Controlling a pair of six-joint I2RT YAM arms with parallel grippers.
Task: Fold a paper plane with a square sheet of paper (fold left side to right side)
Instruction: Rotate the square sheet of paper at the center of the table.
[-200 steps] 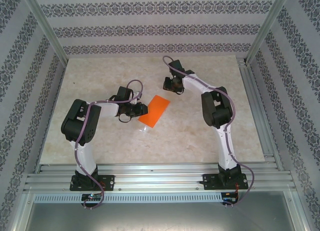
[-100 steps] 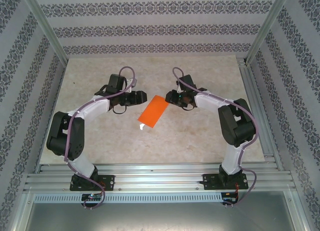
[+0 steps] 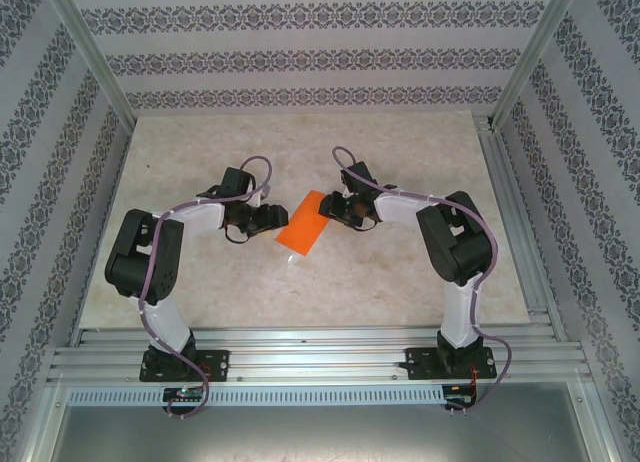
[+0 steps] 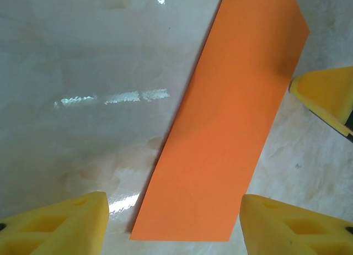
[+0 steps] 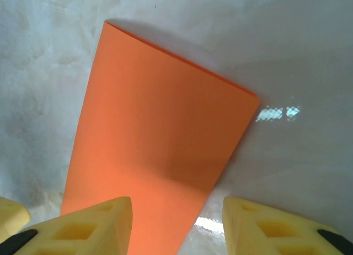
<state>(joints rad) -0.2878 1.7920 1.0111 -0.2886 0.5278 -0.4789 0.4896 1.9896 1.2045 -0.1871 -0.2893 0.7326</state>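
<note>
Square sheet of paper [image 3: 308, 222] lies near the middle of the table [image 3: 400, 272]. It is bright orange and now a long narrow rectangle. From the top view its long axis runs from about 1 o'clock to 7 o'clock. It looks flat on the pale marbled surface. Left gripper [image 3: 275, 219] sits at the strip's 9 o'clock, close against its long edge, and points toward it. Right gripper [image 3: 335, 207] sits at the strip's 1 o'clock end and points back at it. Left wrist view: the left gripper [image 4: 174, 198] has its yellow fingers spread wide. The near short edge of the paper [image 4: 220, 133] lies between them, and nothing is pinched. One yellow fingertip of the other arm shows at 3 o'clock, beside the strip's long edge. Right wrist view: the right gripper [image 5: 177, 202] is also spread, straddling the paper [image 5: 160, 128]. One finger overlaps the orange surface; contact cannot be told. A glare streak [image 4: 110, 97] sits on the table at the strip's 3 o'clock.
</note>
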